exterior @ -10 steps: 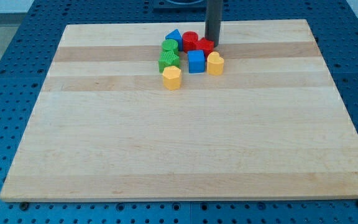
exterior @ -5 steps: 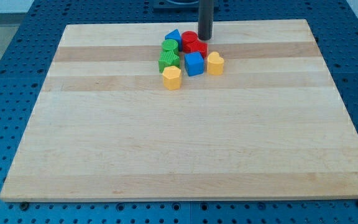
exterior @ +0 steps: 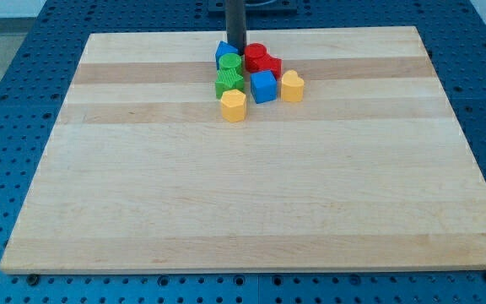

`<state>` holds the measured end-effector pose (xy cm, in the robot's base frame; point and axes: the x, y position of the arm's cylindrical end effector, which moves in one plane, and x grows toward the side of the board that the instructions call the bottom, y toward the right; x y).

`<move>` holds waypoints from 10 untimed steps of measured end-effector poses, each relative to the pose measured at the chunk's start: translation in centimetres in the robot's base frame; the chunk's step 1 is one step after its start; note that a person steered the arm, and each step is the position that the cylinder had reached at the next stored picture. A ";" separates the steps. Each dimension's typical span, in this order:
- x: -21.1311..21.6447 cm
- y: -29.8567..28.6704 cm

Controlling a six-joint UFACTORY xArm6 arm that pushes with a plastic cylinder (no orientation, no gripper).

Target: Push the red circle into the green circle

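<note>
Nearest the view's bottom in the cluster sits a yellow block [exterior: 234, 105], its shape roughly hexagonal, on the pale wooden board [exterior: 226, 194]. At about 1 o'clock from it lies a blue cube [exterior: 263, 85], and just beside that, at 3 o'clock, a yellow heart-like block [exterior: 291, 86]. At 11 o'clock from the near yellow block is a green star-like block [exterior: 229, 82], with the green circle [exterior: 231, 64] touching it at 12 o'clock. Farther back, the red circle [exterior: 255, 55] stands at 2 o'clock from the green circle, close beside it, with a second red block [exterior: 270, 66] of unclear shape pressed against its 4 o'clock side. A blue block [exterior: 223, 52] peeks out at 11 o'clock from the green circle. My tip [exterior: 235, 51] is a bare rod with no jaws to open or close; it stands at 12 o'clock from the green circle, between the blue block and the red circle
</note>
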<state>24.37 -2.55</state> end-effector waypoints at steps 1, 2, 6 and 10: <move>-0.3 1.4; -0.3 2.0; -2.1 8.5; 0.3 8.5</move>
<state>24.72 5.97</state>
